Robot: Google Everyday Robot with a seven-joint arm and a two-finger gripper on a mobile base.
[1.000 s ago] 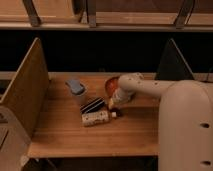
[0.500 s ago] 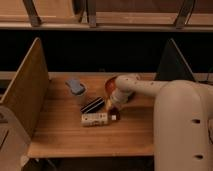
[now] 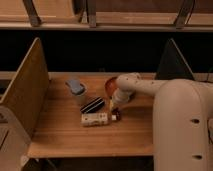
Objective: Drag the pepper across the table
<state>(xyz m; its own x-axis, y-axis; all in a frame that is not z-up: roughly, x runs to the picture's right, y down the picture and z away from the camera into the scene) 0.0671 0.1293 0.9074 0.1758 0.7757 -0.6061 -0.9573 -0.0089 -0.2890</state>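
The tool (image 3: 114,108) has dropped slightly and is clenched, its tip at the pepper (image 3: 116,118) on the wooden counter (image 3: 60,136).

Light wooden table (image 3: 60,137) with upright side panels. Near its middle lie a blue-grey object (image 3: 76,88), a black-and-white striped oblong (image 3: 93,105), a pale bottle (image 3: 95,119) in front of it, an orange-red bowl (image 3: 109,85), and what seems a small dark pepper (image 3: 116,117) beside the bottle. The gripper (image 3: 114,108), fingers closed, is just above the pepper.
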